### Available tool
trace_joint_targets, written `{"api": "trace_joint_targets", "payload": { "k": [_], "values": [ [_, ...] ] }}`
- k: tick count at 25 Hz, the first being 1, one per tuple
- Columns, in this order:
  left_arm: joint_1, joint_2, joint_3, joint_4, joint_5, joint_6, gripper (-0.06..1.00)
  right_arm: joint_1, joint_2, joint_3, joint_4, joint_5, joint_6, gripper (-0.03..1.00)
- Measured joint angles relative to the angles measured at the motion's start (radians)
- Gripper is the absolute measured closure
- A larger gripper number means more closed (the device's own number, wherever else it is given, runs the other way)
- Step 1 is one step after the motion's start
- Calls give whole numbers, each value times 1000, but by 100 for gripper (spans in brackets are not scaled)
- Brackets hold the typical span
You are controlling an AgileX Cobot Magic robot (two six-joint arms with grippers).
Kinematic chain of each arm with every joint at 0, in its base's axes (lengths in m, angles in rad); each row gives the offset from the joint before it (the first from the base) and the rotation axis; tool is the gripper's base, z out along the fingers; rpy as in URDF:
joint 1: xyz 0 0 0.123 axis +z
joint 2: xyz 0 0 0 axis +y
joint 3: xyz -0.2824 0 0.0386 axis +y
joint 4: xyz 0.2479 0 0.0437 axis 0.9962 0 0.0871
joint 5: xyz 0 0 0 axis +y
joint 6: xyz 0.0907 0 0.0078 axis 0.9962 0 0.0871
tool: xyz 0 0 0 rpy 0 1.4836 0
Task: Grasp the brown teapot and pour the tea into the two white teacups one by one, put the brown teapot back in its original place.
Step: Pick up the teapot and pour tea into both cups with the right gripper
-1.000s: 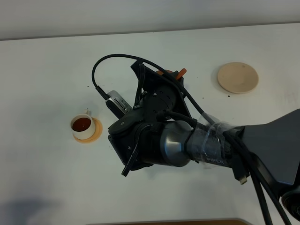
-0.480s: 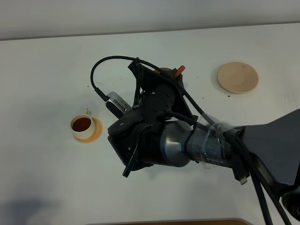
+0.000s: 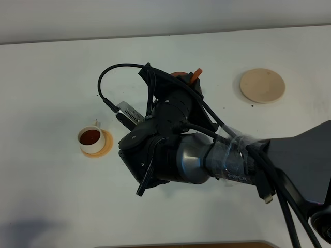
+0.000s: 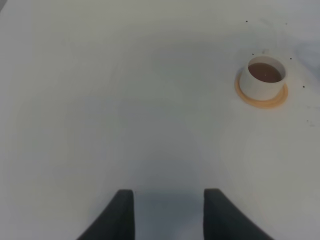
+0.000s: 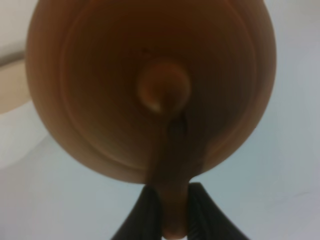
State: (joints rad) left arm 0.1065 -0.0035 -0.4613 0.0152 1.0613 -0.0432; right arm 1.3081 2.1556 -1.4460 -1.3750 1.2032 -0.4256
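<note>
The brown teapot (image 5: 150, 85) fills the right wrist view, lid knob towards the camera. My right gripper (image 5: 172, 212) is shut on its straight handle. From the high camera only a sliver of the teapot (image 3: 179, 75) and its handle's end show past the right arm (image 3: 176, 139), which hangs over the table's middle. One white teacup (image 3: 91, 140), holding dark tea, stands on an orange coaster (image 3: 105, 148) at the left; the other teacup is hidden. The beige saucer (image 3: 262, 85) lies bare at the far right. My left gripper (image 4: 169, 212) is open over bare table, well short of the filled teacup (image 4: 263, 79).
The right arm's black cable (image 3: 111, 77) loops up to the left above the table. A few dark specks dot the white tabletop (image 3: 51, 77). The table's far edge meets a pale wall. A strip of the saucer (image 5: 10, 85) shows beside the teapot in the right wrist view.
The right arm with the teapot has shifted slightly left and away, and the handle tip has moved up a little. The filled teacup and saucer have stayed put.
</note>
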Motion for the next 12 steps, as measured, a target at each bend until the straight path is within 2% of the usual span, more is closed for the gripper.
{"api": "trace_joint_targets", "payload": {
  "k": [12],
  "values": [
    [0,0,0,0,0,0,58,0,0,0,-15,0,-35,83]
  ]
}}
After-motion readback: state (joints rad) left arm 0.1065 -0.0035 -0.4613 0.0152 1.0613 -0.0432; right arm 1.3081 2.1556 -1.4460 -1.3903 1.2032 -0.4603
